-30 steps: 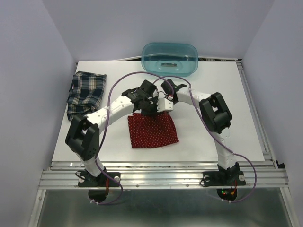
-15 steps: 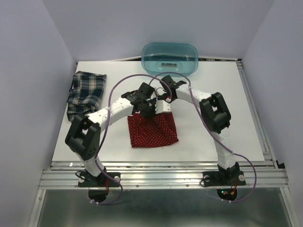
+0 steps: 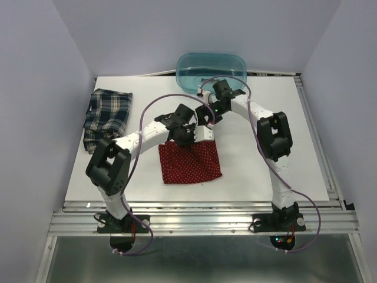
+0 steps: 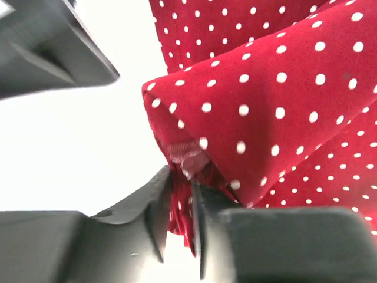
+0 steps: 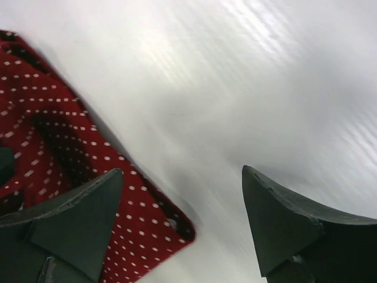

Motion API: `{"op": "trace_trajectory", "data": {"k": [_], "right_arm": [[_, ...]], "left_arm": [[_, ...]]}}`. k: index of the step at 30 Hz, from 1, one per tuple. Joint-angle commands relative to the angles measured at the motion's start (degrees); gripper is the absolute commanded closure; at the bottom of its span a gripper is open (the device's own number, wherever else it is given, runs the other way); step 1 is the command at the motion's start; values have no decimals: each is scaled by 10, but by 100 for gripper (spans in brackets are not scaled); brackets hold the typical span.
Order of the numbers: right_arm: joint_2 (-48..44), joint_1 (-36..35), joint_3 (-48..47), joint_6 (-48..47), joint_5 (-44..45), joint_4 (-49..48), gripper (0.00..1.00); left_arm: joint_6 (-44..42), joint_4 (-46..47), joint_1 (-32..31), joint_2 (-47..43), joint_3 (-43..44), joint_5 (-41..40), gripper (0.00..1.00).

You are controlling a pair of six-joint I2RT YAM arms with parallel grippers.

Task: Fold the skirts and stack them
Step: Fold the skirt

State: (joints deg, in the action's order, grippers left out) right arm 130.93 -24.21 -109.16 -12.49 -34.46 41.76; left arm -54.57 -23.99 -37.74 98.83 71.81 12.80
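Pale lavender walls are closing in a white tabletop (image 3: 265,171). The red skirt (image 3: 191,164) is lying toward its near edge, around the middle, as a roughly square fold. The plaid skirt (image 3: 107,117) is sitting well apart at the far left corner; whether it is folded or only bunched is hard to tell. A teal tub (image 3: 212,71) is standing at the far edge.

The step in hand looks like finishing the red fold. The left claw (image 4: 181,203) is nipping a gathered bit of hem at the fold's far edge, its fingers nearly together with cloth between them. To do this well, I judge it should be letting the hem go fully before rising. It should then rise straight up, so the top layer is not dragged or flipped open.

The right claw (image 5: 181,174) is standing wide apart and holding nothing, hovering over bare tabletop just beside a corner of the red skirt.

The left arm (image 3: 144,138) is reaching in low from the left, bending over the cloth. The right arm (image 3: 272,132) is arching high, elbow raised, wrist tipping down toward the same far edge.
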Motion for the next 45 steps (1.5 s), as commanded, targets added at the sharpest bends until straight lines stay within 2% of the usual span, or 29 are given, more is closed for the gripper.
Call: {"op": "trace_trajectory", "data": {"k": [1, 3, 8, 11, 13, 14, 17, 19, 22, 25, 28, 32, 39, 43, 45], "right_arm": [[-49, 43, -25, 34, 29, -17, 13], [-65, 67, -21, 37, 35, -14, 13], [-157, 86, 18, 22, 40, 9, 15], [-221, 86, 38, 19, 0, 37, 25], [-251, 80, 68, 33, -24, 41, 37], [-264, 64, 81, 38, -33, 42, 40], [-311, 10, 166, 61, -61, 28, 47], [-321, -15, 203, 79, -69, 5, 48], [-312, -44, 245, 91, -97, -21, 51], [-295, -60, 272, 96, -112, -48, 52], [-271, -66, 282, 98, -112, -63, 52], [-204, -66, 267, 91, -70, -77, 54], [-147, -41, 261, 76, 10, -90, 57], [-165, -41, 279, 67, 26, -91, 56], [-178, -41, 280, 76, 13, -86, 55]], "left_arm": [[8, -6, 9, -6, 56, -10, 63], [22, -15, 13, -9, 88, -17, 47], [67, -37, 45, -34, 159, -19, 41], [123, -71, 67, -57, 176, 22, 42], [175, -77, 76, -78, 139, 64, 44], [197, -72, 80, -99, 118, 82, 46], [275, -31, 94, -128, 13, 157, 54], [305, -13, 107, -130, -18, 203, 57], [360, 23, 126, -116, -56, 246, 59], [379, 46, 142, -82, -73, 273, 61], [401, 72, 167, -51, -83, 279, 61], [424, 85, 214, 17, -77, 276, 63], [419, 71, 259, 78, -58, 213, 65], [412, 66, 271, 73, -42, 213, 65], [395, 55, 275, 50, -33, 225, 61]]}}
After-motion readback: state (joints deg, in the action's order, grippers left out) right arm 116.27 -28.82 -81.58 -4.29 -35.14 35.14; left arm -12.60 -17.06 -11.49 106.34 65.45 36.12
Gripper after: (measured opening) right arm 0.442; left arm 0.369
